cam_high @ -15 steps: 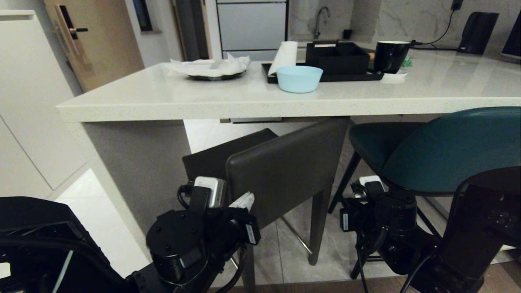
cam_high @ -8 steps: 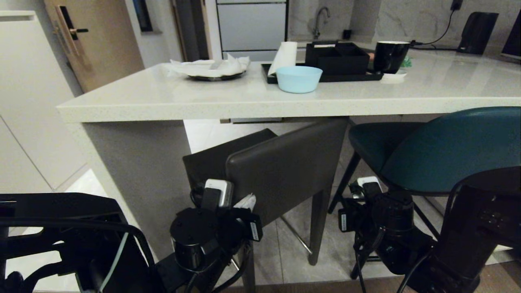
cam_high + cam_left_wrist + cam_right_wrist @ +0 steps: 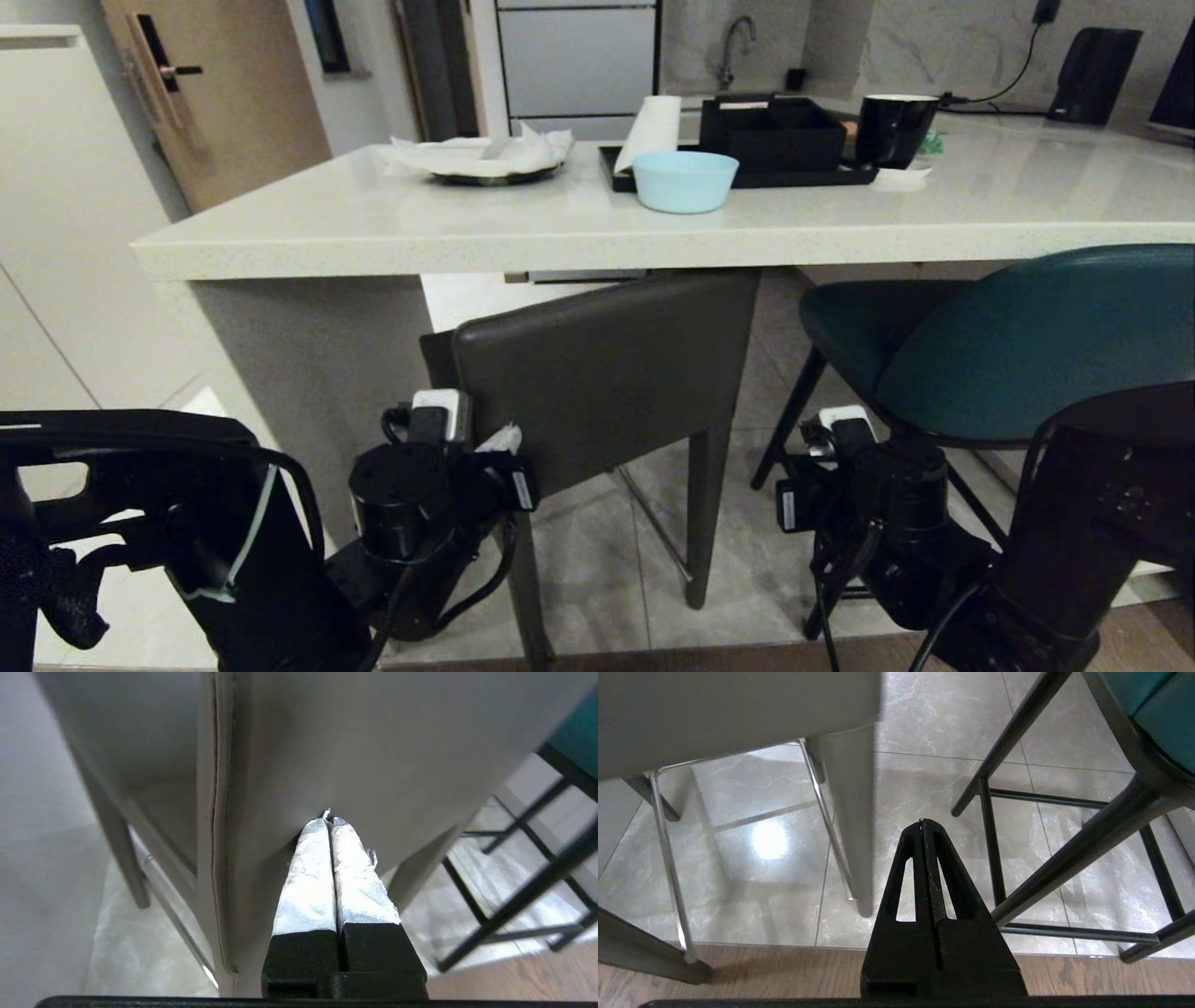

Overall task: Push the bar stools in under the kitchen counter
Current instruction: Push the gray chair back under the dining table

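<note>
Room: kitchen, pale tiled floor, wooden door far left, sink at the back wall.
Desk: kitchen counter [image 3: 579, 245], thick cream speckled top with a slab side panel on the left; it carries a plate of crumpled paper [image 3: 485, 157], a light blue bowl [image 3: 685, 181], a black tray [image 3: 747, 173] and a black mug [image 3: 894, 129].
Left hand [image 3: 330, 822]: clenched, empty, taped tips pressed against the back of the grey stool's backrest, low and near its left edge.
Grey stool [image 3: 607, 373]: backrest still at an angle to the desk edge, left end nearer me, top rim level with the underside of the top; seat seems partly under. Judged mostly in, perhaps a last nudge left.
Right hand [image 3: 920, 826]: clenched, empty, hanging low between the two stools, touching neither.
Teal stool [image 3: 1018, 345]: stands well out from the desk, backrest towards the robot. Not yet pushed; this looks like the larger part left.
Hidden: grey seat behind its backrest; teal stool cut off at right; both stools' feet partly behind the arms.
</note>
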Motion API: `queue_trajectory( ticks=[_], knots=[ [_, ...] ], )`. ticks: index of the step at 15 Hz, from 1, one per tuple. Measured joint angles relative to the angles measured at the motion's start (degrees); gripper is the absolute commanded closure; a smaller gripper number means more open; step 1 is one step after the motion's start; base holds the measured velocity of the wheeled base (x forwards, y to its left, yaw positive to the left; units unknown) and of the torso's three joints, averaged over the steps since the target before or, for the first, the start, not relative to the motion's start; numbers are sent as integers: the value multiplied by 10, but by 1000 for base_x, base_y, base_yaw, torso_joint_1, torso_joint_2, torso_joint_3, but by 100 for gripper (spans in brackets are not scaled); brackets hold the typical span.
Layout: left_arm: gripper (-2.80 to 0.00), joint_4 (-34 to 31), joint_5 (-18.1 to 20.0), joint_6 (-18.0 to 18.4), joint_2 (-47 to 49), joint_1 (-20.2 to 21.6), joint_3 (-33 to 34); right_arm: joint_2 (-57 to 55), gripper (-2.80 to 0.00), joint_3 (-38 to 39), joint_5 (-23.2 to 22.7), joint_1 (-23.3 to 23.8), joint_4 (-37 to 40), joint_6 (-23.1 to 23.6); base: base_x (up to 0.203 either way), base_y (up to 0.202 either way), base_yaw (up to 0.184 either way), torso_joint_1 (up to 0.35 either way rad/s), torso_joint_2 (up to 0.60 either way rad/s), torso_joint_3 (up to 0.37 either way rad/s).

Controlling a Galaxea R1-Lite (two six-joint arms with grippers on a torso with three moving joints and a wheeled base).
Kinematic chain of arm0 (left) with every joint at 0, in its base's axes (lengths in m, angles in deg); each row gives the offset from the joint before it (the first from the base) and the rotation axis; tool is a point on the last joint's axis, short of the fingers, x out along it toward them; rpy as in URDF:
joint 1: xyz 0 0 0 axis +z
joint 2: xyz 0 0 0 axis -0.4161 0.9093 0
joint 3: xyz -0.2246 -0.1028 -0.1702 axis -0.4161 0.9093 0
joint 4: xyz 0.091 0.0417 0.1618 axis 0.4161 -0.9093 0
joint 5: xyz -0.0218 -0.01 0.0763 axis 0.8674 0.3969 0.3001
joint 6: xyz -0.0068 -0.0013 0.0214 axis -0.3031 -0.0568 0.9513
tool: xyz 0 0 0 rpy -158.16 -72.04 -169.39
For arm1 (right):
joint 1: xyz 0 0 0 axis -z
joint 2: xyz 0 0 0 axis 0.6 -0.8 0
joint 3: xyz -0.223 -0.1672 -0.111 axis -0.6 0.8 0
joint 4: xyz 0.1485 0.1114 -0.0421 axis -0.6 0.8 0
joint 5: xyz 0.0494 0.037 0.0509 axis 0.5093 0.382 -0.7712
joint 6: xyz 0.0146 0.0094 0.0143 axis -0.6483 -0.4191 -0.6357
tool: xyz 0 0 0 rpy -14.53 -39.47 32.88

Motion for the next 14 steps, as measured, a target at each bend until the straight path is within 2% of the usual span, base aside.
queue_trajectory(
  ticks=[2,5,7,10,14],
  knots=[
    [0,0,9,0,6,30,9,0,0,0,0,0,0,0,0,0,0,0,0,0],
    [0,-3,56,1,12,75,53,-1,0,-9,0,13,0,1,0,0,0,0,0,0],
    [0,-2,62,2,16,91,69,-10,0,-35,0,34,2,1,0,0,0,0,0,0],
    [0,-1,64,6,19,113,75,-42,0,-110,-2,84,3,5,0,0,0,0,0,0],
    [0,0,63,6,-5,122,83,-107,0,-235,-8,153,21,8,0,0,0,0,0,0]
  ],
)
